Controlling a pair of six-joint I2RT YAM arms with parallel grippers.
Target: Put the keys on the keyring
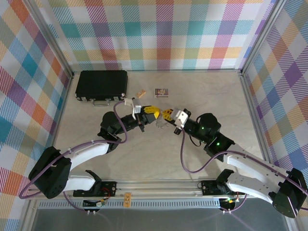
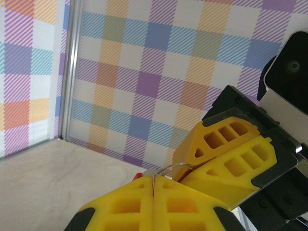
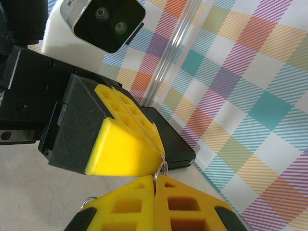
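**Keyring pinched between both grippers, mid-table**

The left gripper (image 2: 154,185) is pressing its yellow fingers flat together, with the seam shut. A thin grey wire arc of the keyring (image 2: 177,166) is rising out of that seam and running into the tips of the right gripper (image 3: 155,185). The right jaws are likewise closed, with a wire loop emerging from them. Both appear to be clamping the same ring, tip to tip, over the middle of the table (image 1: 144,159).

A red speck (image 2: 138,176) is peeking out just left of the left seam. I cannot tell whether it is a key head or the ring's sleeve.

Handling, as judged: the ring is looking light, stiff and springy. Its smooth, thin wire is likely to swivel or slip in the pads if it is held at one point only. The better hold is across the wire or on the red sleeve, leaving the split end free. The key is best taken by its head, with the metal end left out.

Farther back, a black case (image 1: 101,85), a tan block (image 1: 140,94) and a printed card (image 1: 161,92) are lying near the rear wall, well apart from the work.
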